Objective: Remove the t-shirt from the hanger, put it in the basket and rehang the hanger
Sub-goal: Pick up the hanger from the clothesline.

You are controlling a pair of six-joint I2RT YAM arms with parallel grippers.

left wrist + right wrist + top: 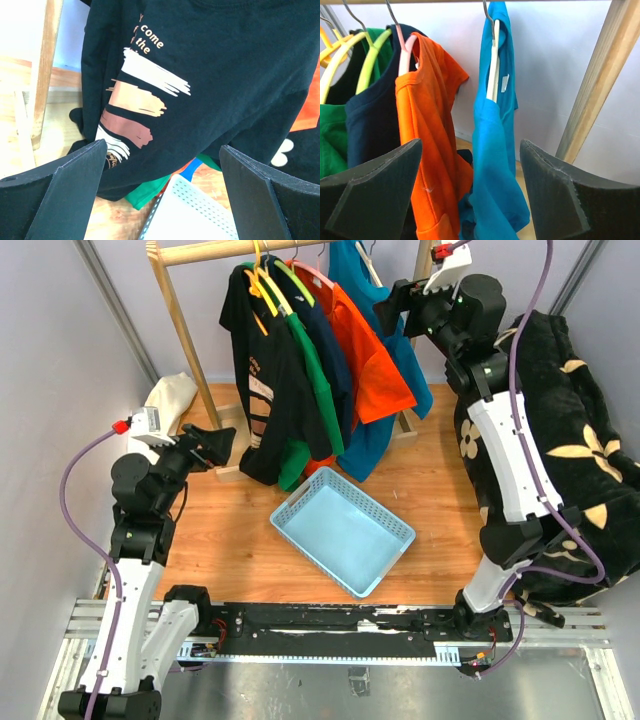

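Wooden tabletop and what sits on it

A light blue basket (345,530) lies skewed near the middle of the wooden table (440,490); the clothes rack's foot (226,471) stands behind it, a cream cloth bundle (170,395) rear left, a black floral blanket (580,460) heaped along the right.

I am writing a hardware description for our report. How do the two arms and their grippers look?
The left arm and right arm have white links and black joints. A purple cable runs along each. Each wrist carries a white mount with a red tab. The fingers are matte black and wedge-shaped.
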